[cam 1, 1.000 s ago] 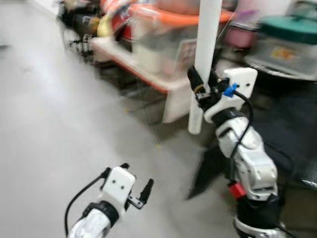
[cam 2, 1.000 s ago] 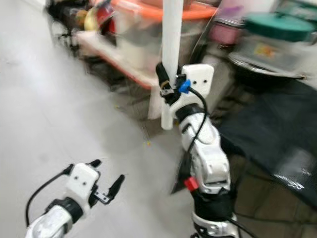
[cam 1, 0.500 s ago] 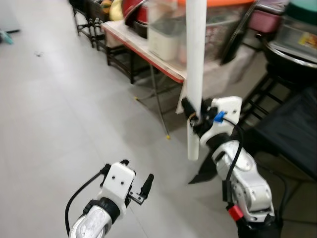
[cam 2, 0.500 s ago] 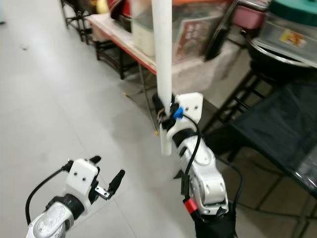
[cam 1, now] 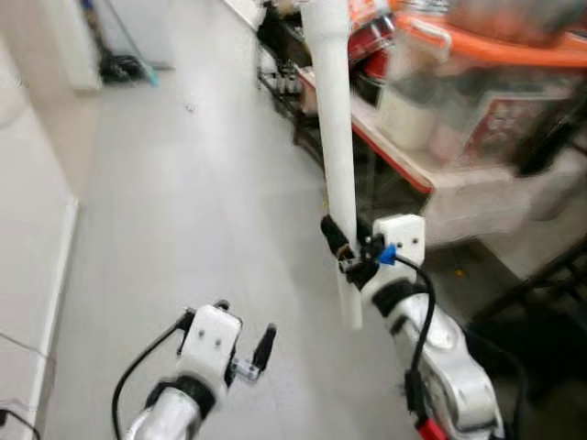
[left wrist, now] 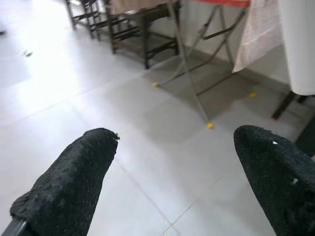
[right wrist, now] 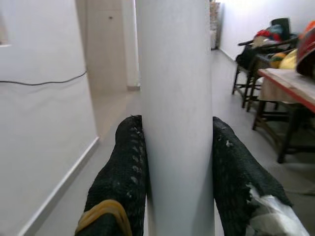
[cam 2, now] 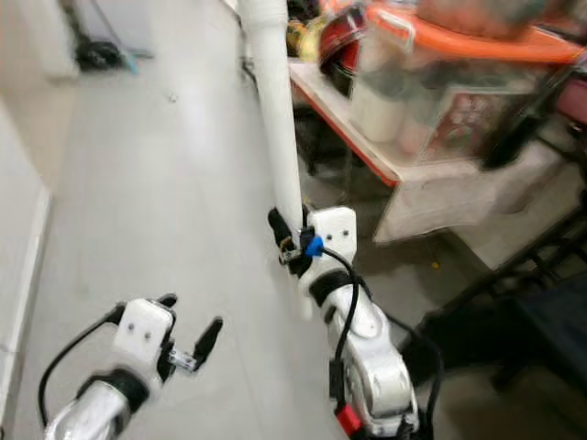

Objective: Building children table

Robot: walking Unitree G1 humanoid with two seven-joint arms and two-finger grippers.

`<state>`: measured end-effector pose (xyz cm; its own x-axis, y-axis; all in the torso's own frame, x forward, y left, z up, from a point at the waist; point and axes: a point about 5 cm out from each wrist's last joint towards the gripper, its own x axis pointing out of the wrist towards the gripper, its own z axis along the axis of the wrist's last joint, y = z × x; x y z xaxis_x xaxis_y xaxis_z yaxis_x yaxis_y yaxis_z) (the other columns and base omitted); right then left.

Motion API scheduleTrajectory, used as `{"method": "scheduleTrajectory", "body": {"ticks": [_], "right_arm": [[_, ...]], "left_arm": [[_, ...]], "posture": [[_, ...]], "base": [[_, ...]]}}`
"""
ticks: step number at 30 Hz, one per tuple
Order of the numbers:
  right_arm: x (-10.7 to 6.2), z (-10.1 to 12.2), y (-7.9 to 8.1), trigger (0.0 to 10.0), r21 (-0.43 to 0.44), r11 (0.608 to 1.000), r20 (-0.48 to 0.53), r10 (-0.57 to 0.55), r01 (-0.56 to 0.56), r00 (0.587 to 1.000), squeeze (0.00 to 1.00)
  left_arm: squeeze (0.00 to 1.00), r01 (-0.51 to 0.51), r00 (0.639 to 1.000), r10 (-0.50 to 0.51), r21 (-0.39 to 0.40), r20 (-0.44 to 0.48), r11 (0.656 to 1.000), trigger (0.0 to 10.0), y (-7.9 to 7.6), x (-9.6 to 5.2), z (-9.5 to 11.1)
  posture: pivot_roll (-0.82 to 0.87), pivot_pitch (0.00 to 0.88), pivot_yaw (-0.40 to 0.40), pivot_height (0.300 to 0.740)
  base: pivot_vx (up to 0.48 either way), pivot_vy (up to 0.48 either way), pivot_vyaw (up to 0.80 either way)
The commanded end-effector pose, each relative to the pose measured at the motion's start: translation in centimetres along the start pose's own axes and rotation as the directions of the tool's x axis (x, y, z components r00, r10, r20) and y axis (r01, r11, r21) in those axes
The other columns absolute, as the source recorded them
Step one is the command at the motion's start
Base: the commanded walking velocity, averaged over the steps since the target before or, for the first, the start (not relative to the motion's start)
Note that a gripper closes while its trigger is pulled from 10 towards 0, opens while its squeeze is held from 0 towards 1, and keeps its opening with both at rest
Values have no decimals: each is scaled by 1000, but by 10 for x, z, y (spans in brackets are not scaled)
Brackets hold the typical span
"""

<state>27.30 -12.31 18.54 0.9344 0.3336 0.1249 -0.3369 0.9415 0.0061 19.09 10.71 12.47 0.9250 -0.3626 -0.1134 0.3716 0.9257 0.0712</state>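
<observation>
A long white table leg (cam 1: pixel 333 137) stands nearly upright, tilted slightly, held low on its length by my right gripper (cam 1: pixel 347 249). In the right wrist view both black fingers (right wrist: pixel 120 182) press against the sides of the white table leg (right wrist: pixel 174 113). My left gripper (cam 1: pixel 240 344) hangs low over the grey floor, open, with nothing between its fingers (left wrist: pixel 74 172). The bottom end of the white table leg (left wrist: pixel 299 44) edges into the left wrist view.
A red-edged folding table (cam 1: pixel 404 170) loaded with tubs, bowls and an orange-lidded bin (cam 1: pixel 477 55) stands to the right. Dark chairs (cam 1: pixel 280 64) sit beyond it. A white wall with skirting (cam 1: pixel 55 266) runs along the left. Grey tiled floor (cam 1: pixel 202 183) stretches ahead.
The camera has swung left, so a corridor and left wall have come into sight and the cluttered table has slid right. The right gripper still holds the leg; the left gripper stays open.
</observation>
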Motion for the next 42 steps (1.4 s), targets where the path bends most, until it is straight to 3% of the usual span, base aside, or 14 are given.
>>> {"method": "scheduleTrajectory", "body": {"ticks": [1, 9, 30, 35, 42], "right_arm": [[-3, 0, 0, 10000, 15, 1000, 9, -7, 7, 1000, 0], [-3, -3, -2, 10000, 9, 1000, 1, 21, -21, 1000, 0], [-15, -22, 16, 10000, 45, 998, -64, 36, -33, 997, 0], [-13, -28, 13, 10000, 14, 1000, -109, -23, 25, 994, 0], [-12, -27, 11, 10000, 13, 1000, -106, -4, 6, 994, 0]], "left_arm": [[0, -16, 1000, 16, -2, -5, 1000, 10000, 4, 2, -1], [0, -32, 999, 32, -29, -24, 999, 10000, 5, -2, -3], [0, -25, 999, 25, -23, -21, 999, 10000, 2, 0, -4], [0, -27, 999, 26, -20, -25, 999, 10000, 2, 1, -5], [0, -38, 999, 37, -27, -29, 999, 10000, 3, 1, -5]], "posture": [[98, 27, -123, 740], [101, 22, -122, 740], [108, 43, -121, 740], [106, 44, -117, 740], [103, 42, -118, 740]], "base": [[0, 0, 0], [0, 0, 0], [0, 0, 755], [0, 0, 0], [0, 0, 0]]}}
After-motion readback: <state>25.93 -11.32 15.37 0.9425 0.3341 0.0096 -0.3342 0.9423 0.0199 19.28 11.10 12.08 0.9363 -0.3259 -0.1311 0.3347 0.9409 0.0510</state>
